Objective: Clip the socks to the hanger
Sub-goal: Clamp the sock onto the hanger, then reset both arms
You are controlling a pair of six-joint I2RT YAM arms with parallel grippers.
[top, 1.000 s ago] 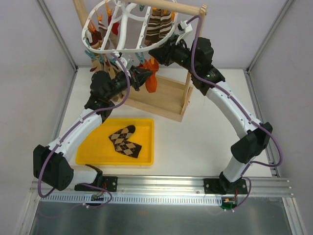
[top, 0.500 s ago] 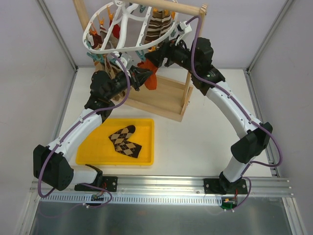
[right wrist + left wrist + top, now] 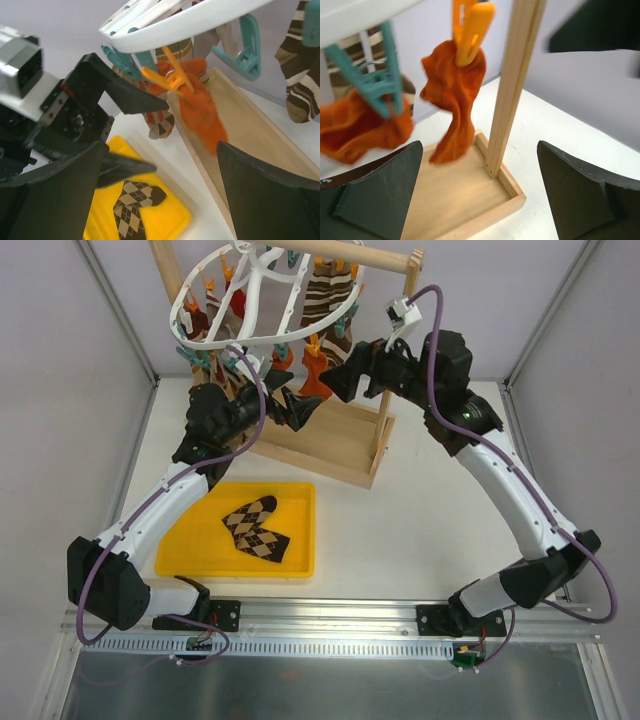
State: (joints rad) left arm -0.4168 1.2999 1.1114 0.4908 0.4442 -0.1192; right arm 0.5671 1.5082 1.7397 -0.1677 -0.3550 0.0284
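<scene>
The socks (image 3: 454,95) are soft, matt, crumpled cloth. The hanger (image 3: 200,19) is smooth glossy plastic; the stand (image 3: 516,75) is bare pale wood.

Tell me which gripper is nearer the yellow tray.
Left. The left gripper hangs just beyond the tray's far edge; the right gripper is farther back and right.

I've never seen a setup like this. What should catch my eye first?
Probably the white peg hanger at the back, with two orange-red socks dangling from it, one on an orange peg, one on a teal peg. The left hand and right hand hover open beside them. In front, a bright yellow tray holds brown argyle socks.
</scene>
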